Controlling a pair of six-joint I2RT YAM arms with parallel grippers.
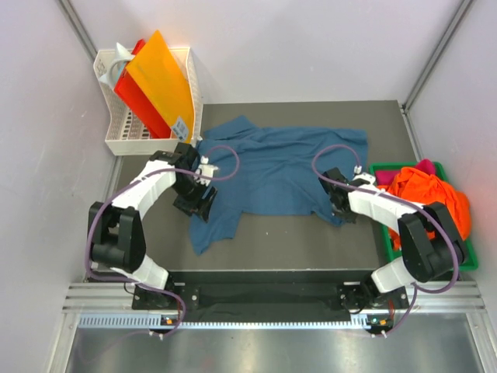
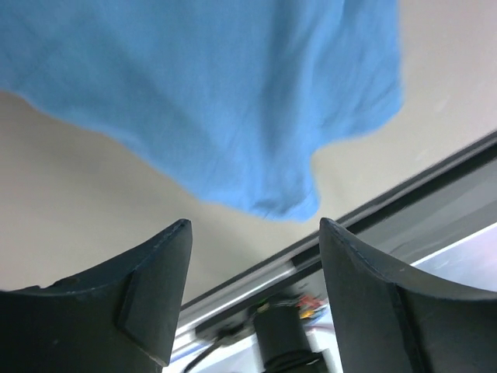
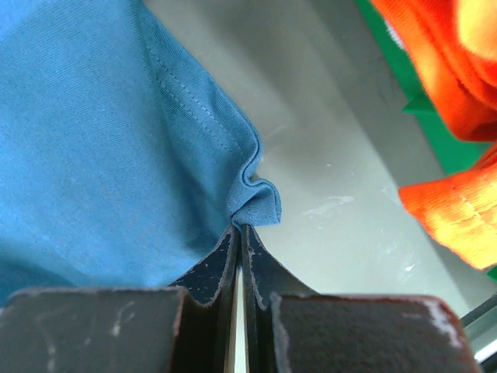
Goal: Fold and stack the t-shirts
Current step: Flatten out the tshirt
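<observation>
Right jaws pinch teal t-shirt (image 3: 93, 140) beside green tray (image 1: 388, 165) holding orange t-shirt (image 1: 431, 190).

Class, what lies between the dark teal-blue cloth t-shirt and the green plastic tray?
Bare grey tabletop, shown in the right wrist view, separates t-shirt from tray.

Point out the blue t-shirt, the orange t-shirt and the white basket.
blue t-shirt (image 1: 287, 167): top external view, middle of its body.
orange t-shirt (image 1: 431, 194): top external view, bunched cloth's centre.
white basket (image 1: 126, 142): top external view, front wall.
</observation>
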